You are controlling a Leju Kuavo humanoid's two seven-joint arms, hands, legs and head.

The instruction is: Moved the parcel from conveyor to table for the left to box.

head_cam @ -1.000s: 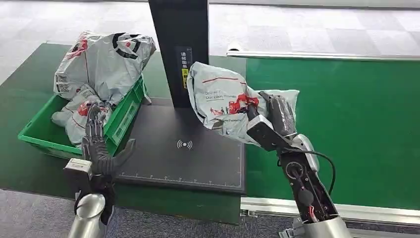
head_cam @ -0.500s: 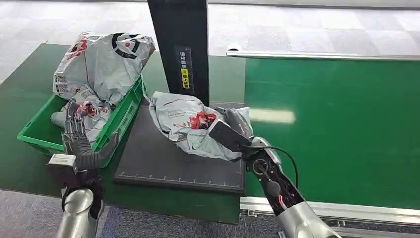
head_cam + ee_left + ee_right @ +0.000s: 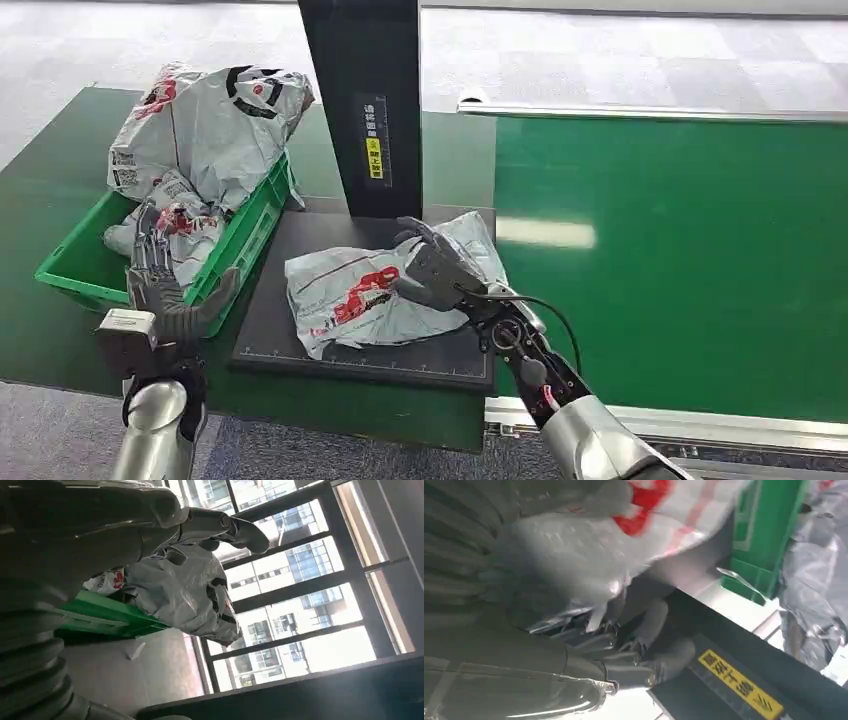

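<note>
Text I can see | black post (image 3: 365, 100): yellow label (image 3: 373, 158) with small characters above it, too small to read | parcel (image 3: 370, 295): red printing, illegible | bags in green crate (image 3: 235, 245): red and black marks, unreadable

A grey plastic mailer parcel (image 3: 375, 292) with red print and a thin red line is seen at the centre of the head view, lying flat and crumpled on a black square pad (image 3: 300, 340), in front of a black upright column. Its right end is covered by the right hand (image 3: 435, 270). In the upper left of that frame a green box (image 3: 240, 240) is seen, filled with similar grey parcels.
</note>
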